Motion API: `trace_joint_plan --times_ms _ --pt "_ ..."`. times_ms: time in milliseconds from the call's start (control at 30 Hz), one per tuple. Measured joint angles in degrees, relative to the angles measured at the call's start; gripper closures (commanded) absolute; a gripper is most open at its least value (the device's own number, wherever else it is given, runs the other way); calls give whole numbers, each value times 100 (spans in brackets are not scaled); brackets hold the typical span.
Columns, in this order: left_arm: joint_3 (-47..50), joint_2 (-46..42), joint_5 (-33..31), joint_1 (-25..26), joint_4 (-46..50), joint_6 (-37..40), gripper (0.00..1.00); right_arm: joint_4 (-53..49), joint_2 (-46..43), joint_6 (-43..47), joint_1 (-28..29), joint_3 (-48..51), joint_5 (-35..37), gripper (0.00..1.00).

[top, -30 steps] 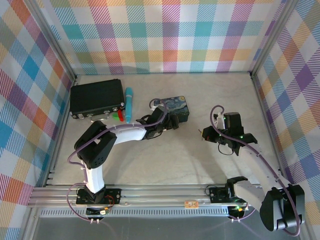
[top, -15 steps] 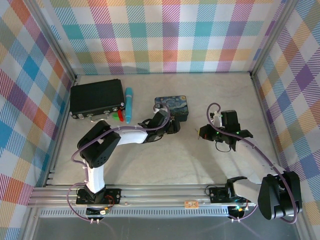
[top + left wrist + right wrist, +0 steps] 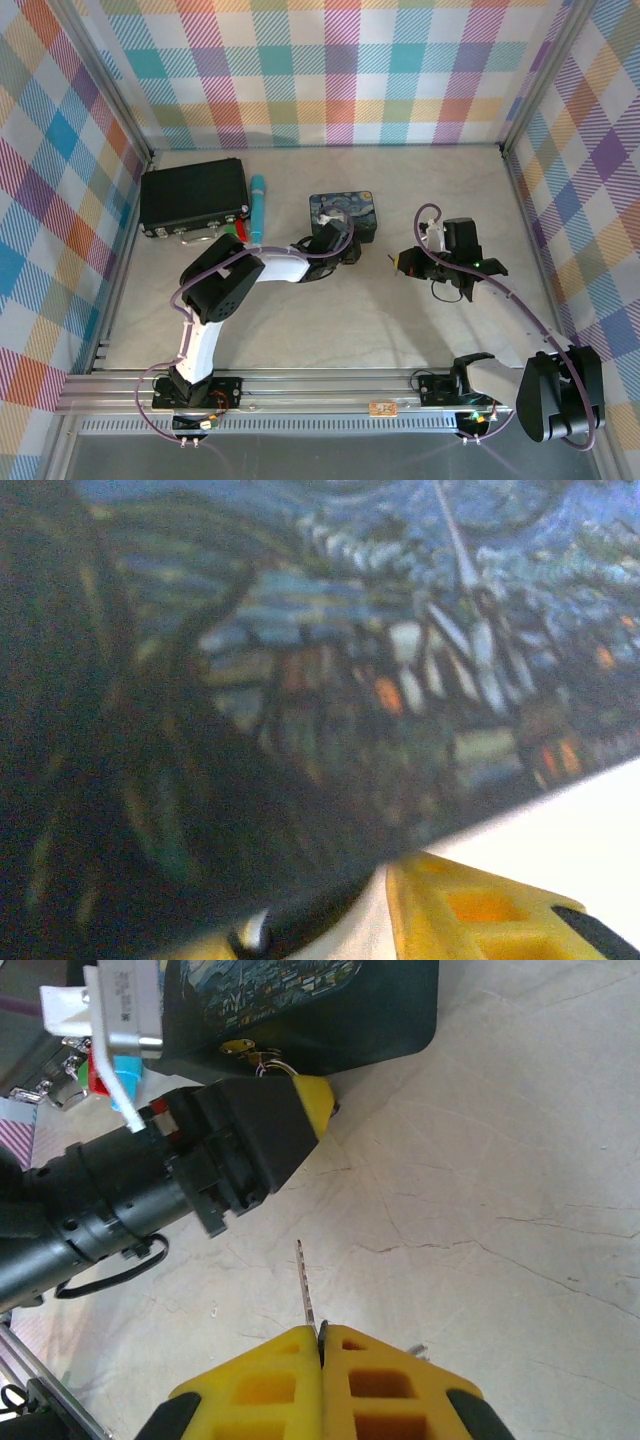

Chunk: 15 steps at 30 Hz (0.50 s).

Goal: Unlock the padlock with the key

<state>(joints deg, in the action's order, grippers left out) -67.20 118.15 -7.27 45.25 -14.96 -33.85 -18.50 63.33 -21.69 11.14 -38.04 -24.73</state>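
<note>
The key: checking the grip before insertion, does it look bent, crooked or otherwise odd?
Nothing stands out: the key sticks straight out of the shut right hand, pinched at its near end, unbent as far as shows.

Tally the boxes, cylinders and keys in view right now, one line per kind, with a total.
Boxes: 2, the black case and the painted box
Cylinders: 1, the light-blue cylinder
Keys: 1, the key pinched in the right tool
Total: 4
</note>
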Motion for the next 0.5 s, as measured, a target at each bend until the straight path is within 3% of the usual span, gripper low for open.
trace_joint_plan --times_ms 200,500 --pt "-24 63 28 0 -149 2 85 9 133 13 -55 0 -48 100" --pt "142 9 420 -48 -407 -503 94 538 374 -96 -286 173 -374 100"
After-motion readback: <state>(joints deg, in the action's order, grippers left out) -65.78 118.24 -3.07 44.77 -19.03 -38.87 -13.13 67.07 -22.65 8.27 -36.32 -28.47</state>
